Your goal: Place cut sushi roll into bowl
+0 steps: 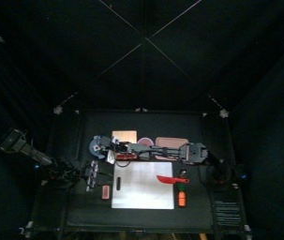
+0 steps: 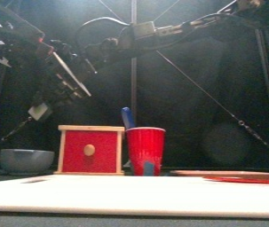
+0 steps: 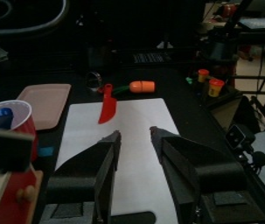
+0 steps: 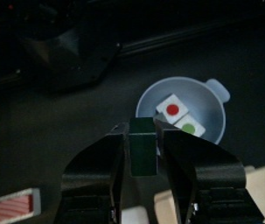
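Observation:
In the right wrist view the small grey-blue bowl (image 4: 205,92) lies just beyond my right gripper (image 4: 142,133). Two pieces of cut sushi roll rest inside it, one with a red centre (image 4: 170,108) and one with a green centre (image 4: 188,125). The right gripper is shut on another dark piece of the roll (image 4: 142,153), held above the table close to the bowl's rim. My left gripper (image 3: 135,144) hangs open and holds nothing over the white cutting board (image 3: 129,149). From the front the bowl (image 2: 27,160) sits at the far left.
A red-handled knife (image 3: 105,103) and an orange-red stick-shaped item (image 3: 141,86) lie at the board's far end. A pink tray (image 3: 41,101) is beside the board. A red wooden box (image 2: 89,149) and a red cup (image 2: 146,151) stand beside the bowl.

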`<state>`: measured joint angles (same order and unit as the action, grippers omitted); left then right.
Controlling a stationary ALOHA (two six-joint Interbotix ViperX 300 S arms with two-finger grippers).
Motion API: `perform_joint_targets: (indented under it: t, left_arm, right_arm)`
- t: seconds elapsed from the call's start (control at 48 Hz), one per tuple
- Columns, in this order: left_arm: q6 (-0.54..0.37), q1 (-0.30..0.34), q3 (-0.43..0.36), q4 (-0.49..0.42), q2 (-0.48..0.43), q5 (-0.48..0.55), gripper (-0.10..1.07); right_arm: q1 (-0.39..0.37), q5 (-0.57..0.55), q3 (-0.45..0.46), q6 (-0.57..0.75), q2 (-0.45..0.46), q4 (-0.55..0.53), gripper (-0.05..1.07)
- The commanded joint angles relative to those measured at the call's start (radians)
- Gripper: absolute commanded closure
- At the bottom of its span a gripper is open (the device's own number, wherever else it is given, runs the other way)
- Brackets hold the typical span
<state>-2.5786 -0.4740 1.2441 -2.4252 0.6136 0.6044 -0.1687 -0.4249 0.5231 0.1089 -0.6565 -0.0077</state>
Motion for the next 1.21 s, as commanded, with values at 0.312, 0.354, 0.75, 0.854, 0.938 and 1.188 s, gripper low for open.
perform_joint_targets:
  t: [0.312,0.354,0.75,0.854,0.938,1.188]
  left_arm:
    - [0.000,-0.002,-0.021,0.000,0.000,0.005,0.22]
    - [0.000,-0.002,-0.021,0.002,0.000,0.005,0.22]
    - [0.000,-0.002,-0.025,0.005,0.000,0.008,0.22]
    - [0.000,-0.002,-0.023,0.003,0.000,0.008,0.22]
    - [0.000,0.002,-0.023,0.003,0.000,0.008,0.22]
    - [0.000,0.002,-0.021,0.005,0.000,0.006,0.22]
  right_arm:
    - [-0.054,-0.034,0.195,0.011,-0.101,-0.014,0.22]
    - [-0.058,-0.032,0.195,0.011,-0.103,-0.012,0.18]
    - [-0.060,-0.104,0.115,-0.005,-0.020,-0.048,0.07]
    - [-0.035,-0.112,0.046,0.006,0.028,-0.084,0.07]
    - [-0.014,-0.112,-0.012,0.009,0.063,-0.097,0.07]
    - [0.026,-0.089,-0.175,0.011,0.155,-0.095,0.07]
